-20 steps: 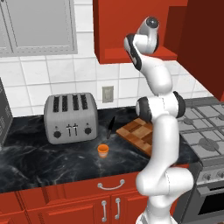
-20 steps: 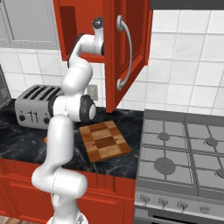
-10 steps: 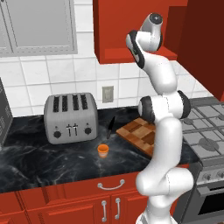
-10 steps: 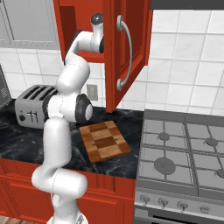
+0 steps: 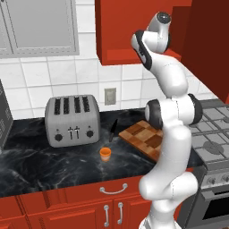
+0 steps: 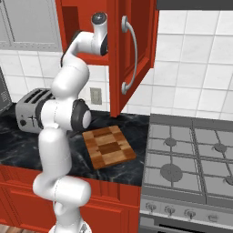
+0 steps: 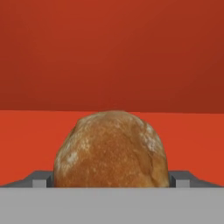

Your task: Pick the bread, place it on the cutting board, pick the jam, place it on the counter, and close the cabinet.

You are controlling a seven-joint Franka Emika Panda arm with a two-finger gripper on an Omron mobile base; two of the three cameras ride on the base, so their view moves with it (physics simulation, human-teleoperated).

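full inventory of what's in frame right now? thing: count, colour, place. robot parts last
bread: 1, brown, on the red cabinet shelf, right at the fingers
jam: 1, orange, on the counter in front of the toaster
cutting board: 1, checkered light and dark brown, on the counter beside the stove
toaster: 1, silver, four slots, at the back of the counter
counter: 1, black marble look with white veins
cabinet: 1, red, door open, silver handle
glass-fronted cabinet: 1, grey-white, on the wall above the toaster
stove: 1, grey, next to the counter
outlet: 1, grey, on the tiled wall
arm: 1, white, reaching up into the cabinet
gripper: 1, dark fingers either side of the bread
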